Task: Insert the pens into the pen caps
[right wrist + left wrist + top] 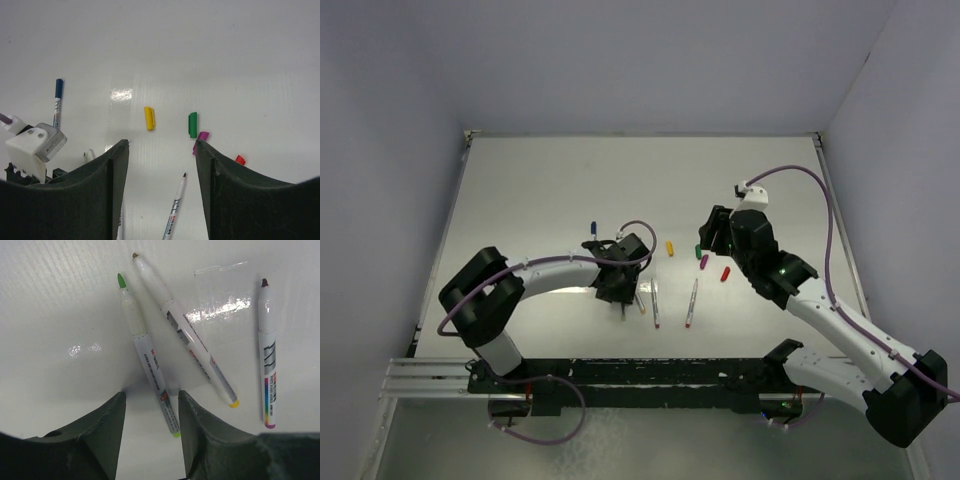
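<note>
One red cap (240,160) hides partly behind right gripper (161,146).

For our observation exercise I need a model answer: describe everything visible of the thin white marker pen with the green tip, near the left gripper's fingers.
The thin white plastic marker pen with the green tip is uncapped, with print on its barrel and a yellow-green rear end. It lies flat on the glossy white table, rear end between the fingers of the open left gripper, not visibly gripped. A white yellow-ended pen lies beside it, apart.
</note>
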You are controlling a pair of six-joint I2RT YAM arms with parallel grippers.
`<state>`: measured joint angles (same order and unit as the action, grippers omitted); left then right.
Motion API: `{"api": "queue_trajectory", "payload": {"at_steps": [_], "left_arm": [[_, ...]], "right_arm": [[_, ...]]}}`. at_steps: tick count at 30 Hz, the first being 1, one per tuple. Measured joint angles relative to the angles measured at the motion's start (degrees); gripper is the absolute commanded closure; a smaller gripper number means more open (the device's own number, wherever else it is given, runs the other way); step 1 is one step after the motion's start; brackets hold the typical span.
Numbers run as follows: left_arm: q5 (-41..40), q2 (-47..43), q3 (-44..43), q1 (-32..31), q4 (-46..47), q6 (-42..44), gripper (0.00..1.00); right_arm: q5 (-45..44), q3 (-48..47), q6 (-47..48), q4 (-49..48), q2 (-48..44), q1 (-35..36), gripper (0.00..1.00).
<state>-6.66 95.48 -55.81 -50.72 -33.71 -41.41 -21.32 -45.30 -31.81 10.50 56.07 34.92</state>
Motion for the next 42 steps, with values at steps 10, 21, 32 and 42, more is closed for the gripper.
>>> {"api": "queue_trajectory", "payload": {"at_steps": [10, 21, 32, 42], "left_arm": [[-2.08, 0.63, -0.66, 0.0, -3.52, 0.02, 0.53], [-2.12, 0.61, -0.52, 0.0, -4.26, 0.02, 0.54], [-1.97, 1.4, -1.07, 0.0, -3.54, 0.68, 0.61], [-1.6, 3.17, -2.86, 0.0, -3.23, 1.75, 0.76]], "right_arm": [[0.24, 0.0, 0.02, -0.04, 0.0, 0.0, 0.42], [1.57, 0.0, -0.07, -0.09, 0.17, 0.0, 0.42], [1.92, 0.0, -0.15, -0.09, 0.15, 0.0, 0.42], [1.92, 0.0, -0.2, -0.09, 0.15, 0.0, 0.42]]}}
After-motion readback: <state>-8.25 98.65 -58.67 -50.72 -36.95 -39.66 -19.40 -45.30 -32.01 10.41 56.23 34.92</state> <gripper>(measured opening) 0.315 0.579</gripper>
